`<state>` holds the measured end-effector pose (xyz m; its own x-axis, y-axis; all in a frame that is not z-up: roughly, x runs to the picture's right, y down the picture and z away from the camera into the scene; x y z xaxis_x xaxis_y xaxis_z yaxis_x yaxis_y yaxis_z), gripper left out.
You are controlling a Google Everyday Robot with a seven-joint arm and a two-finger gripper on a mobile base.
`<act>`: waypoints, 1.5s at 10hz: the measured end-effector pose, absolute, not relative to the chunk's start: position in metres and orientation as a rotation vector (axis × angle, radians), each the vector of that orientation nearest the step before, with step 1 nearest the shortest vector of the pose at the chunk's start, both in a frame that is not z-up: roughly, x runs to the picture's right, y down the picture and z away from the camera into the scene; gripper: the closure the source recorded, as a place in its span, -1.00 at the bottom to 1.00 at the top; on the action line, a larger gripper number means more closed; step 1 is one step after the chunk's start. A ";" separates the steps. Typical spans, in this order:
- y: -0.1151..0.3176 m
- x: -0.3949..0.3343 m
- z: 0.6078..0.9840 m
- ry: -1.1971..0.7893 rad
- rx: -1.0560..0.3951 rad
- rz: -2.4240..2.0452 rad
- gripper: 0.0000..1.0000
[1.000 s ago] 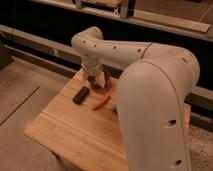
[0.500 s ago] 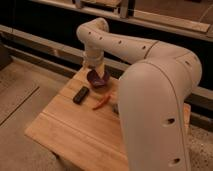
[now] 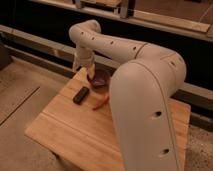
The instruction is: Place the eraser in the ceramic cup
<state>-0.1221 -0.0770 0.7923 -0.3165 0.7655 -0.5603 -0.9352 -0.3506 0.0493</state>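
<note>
The gripper (image 3: pixel 88 69), open or closed I cannot tell, is hovering at ten o'clock of the purple bowl (image 3: pixel 100 79); dropping toward the eraser (image 3: pixel 81 94) at seven o'clock is possibly risking clipping that bowl

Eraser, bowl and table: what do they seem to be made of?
The eraser looks matte black, likely rubber or plastic. The bowl is dark purple with faint sheen, perhaps glazed ceramic or plastic. The table is light wood, with visible plank seams. The tool hangs to the left of the bowl.
</note>
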 end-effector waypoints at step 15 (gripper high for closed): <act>0.002 -0.155 0.878 0.685 -0.565 1.741 -0.30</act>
